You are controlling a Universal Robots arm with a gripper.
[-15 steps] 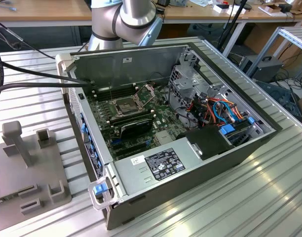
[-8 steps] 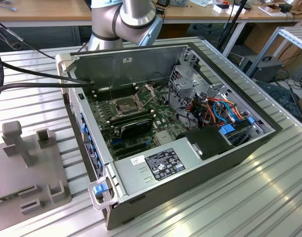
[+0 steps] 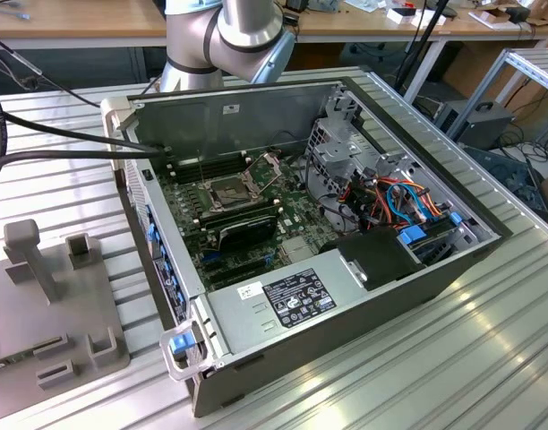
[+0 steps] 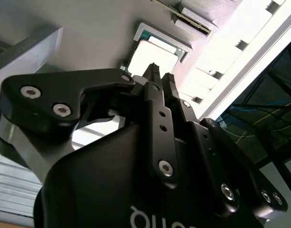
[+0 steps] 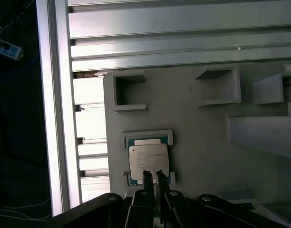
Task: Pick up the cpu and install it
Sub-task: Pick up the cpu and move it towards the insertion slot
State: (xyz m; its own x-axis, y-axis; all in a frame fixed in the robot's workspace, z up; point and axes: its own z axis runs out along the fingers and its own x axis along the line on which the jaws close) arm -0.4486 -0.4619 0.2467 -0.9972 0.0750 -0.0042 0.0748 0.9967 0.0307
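on the flat grey moulded fixture plate (image 5: 207, 152), the cpu (image 5: 149, 159), a small square chip with a dull silver-grey metal top on a green board, lies flat in a shallow grey rectangular holder frame (image 5: 148, 136). in both wrist views the black two-finger gripper (image 5: 154, 175) stands over one edge of the chip. its slim fingertips (image 5: 148, 175) are drawn almost together, with only a thin slit between them, and they grasp nothing. whether the tips touch the metal top cannot be told. the second wrist view shows the same chip (image 4: 152, 53) as a bright square just past the gripper (image 4: 160, 75). the plate rests on a ribbed aluminium profile table (image 5: 183, 42). in the exterior view the open grey metal computer case (image 3: 363, 309) lies on its side on that table (image 3: 417, 376), its dark square socket (image 3: 229, 190) exposed on the green board. the fixture plate (image 3: 41, 296) sits at the exterior view's left, apart from the case. the silver robot arm (image 3: 234, 31) rises behind the case.
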